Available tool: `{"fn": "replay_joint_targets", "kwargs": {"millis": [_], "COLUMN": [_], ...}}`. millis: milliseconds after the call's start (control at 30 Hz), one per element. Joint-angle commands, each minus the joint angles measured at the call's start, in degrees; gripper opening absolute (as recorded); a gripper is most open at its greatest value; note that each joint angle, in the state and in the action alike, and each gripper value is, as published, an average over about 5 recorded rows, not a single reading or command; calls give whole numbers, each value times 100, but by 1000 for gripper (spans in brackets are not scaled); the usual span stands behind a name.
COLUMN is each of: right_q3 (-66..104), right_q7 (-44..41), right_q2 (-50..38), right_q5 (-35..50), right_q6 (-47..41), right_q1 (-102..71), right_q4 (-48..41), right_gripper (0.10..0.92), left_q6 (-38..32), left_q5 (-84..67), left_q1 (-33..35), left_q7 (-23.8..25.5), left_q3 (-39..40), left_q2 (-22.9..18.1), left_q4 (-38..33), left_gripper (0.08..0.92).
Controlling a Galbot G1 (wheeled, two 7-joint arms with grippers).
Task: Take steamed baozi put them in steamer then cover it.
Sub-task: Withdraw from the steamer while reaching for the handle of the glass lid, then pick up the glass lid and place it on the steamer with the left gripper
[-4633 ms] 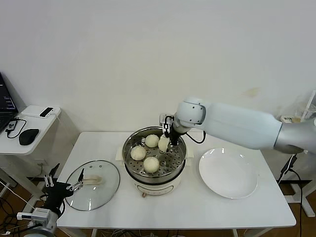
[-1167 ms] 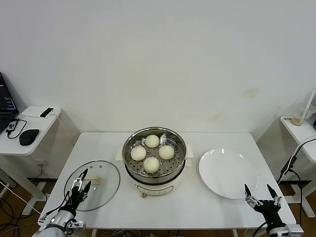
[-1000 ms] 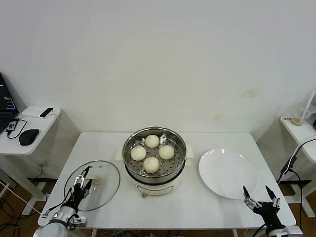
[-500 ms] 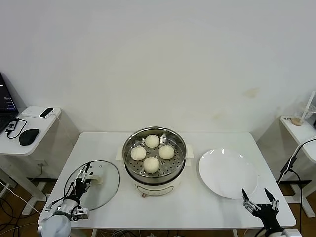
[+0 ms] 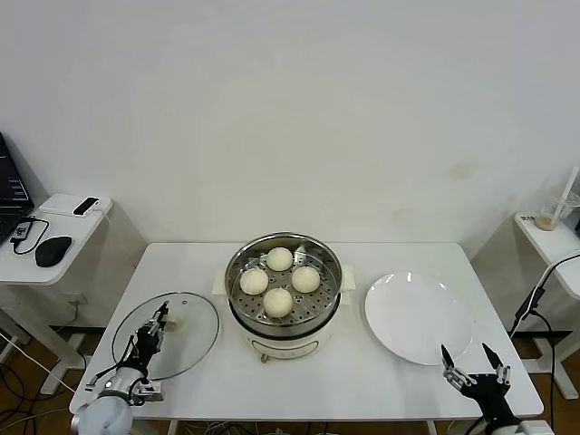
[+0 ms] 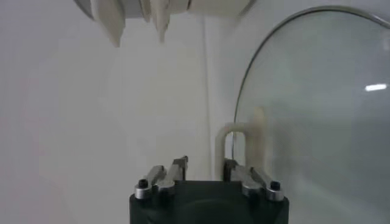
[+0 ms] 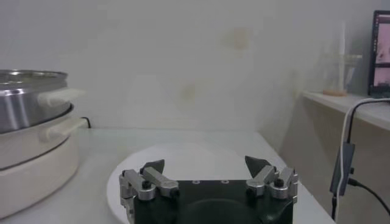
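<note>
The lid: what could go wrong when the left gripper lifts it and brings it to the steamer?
1. The left gripper grips only the lid's small handle; the wide glass may tilt or slip.
2. The steamer stands close beside the lid, so its rim could be hit.
3. The baozi sit below the rim; a crooked lid may dip in and press them.

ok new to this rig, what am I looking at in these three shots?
A two-armed robot at a white table. The wide shot comes from its head camera; the other two come from cameras on each wrist.

On the table: a steel steamer holding four baozi, an empty white plate to its right, and the glass cover lying flat to its left.

The left end effector is at the cover's cream handle, its fingers on either side of it. The right end effector waits open at the table's near right corner, holding nothing.
</note>
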Motion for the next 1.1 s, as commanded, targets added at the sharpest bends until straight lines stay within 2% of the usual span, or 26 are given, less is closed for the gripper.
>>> {"fn": "replay_joint_targets", "kwargs": {"millis": [33,200,367,600,867,1100], "right_q3": [-58,-92,-144,-176,-215,-137], "right_q7": [-39,-47,-54,-71,41,144], "right_q2": [13,10,-2,5,29,117], "right_q5": [56,16,-100,-295,-629,-1183], "right_q6": [-9,-6,32,98,192,184], "right_q1": [-65,-43,-48,14,40,-41], "right_q4": [210,246,189,-15,-99,-158], "right_gripper": [823,823,823,823,823,823], "left_q6": [305,652,1106,1857,2611,3065], "left_q5": [-307,-324,-448,-780,-1151,-712], "left_q1": [224,482,620,735,166,-664], "left_q7": [-328,-272,117,1045,1576,1913], "left_q3": [-186,-508,-823,-846,338,1820], "left_q2": [16,69,236,562,953,809], "left_q4": [-561,-1248,-2047,-3111,-3669,-3498], "left_gripper": [238,134,130,130,130,130]}}
